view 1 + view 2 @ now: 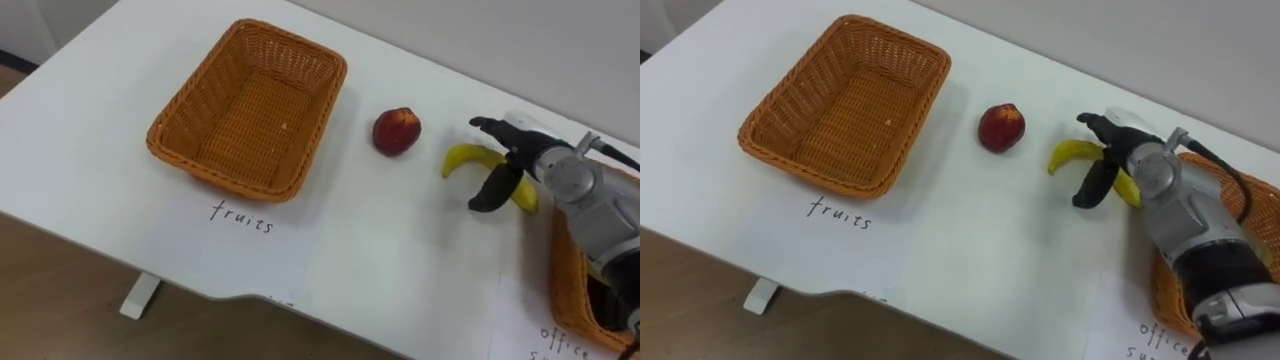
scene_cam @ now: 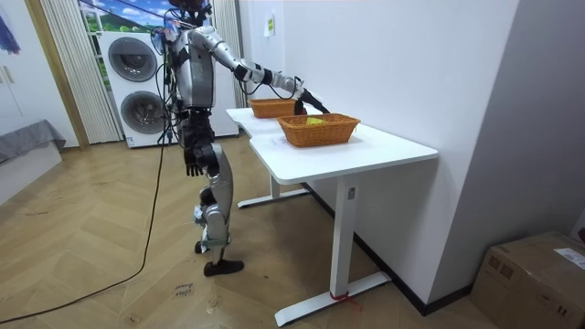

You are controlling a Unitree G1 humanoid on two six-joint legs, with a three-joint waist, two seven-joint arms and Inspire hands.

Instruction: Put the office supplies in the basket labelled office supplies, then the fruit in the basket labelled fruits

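Note:
A yellow banana point(image 1: 466, 157) lies on the white table point(image 1: 400, 250), to the right of a red apple point(image 1: 397, 131). My right hand point(image 1: 518, 160) hovers over the banana's right half, open. Its fingers point(image 1: 487, 125) reach past the far side and its thumb point(image 1: 495, 190) hangs on the near side, so they straddle the fruit without closing. The empty wicker fruit basket point(image 1: 172, 140) stands at the left, with a handwritten "fruits" label point(image 1: 241, 215) in front of it. The office basket point(image 1: 565, 285) sits at the right edge under my forearm. My left hand point(image 2: 193, 165) hangs beside my thigh.
I stand at the table's long side, with a white wall just behind it. The table's front edge point(image 1: 200, 290) has a curved cut-out. Inside the office basket point(image 2: 340, 133) lies something yellow-green point(image 2: 313, 121). Two stacked washing machines point(image 2: 137, 87) stand behind me.

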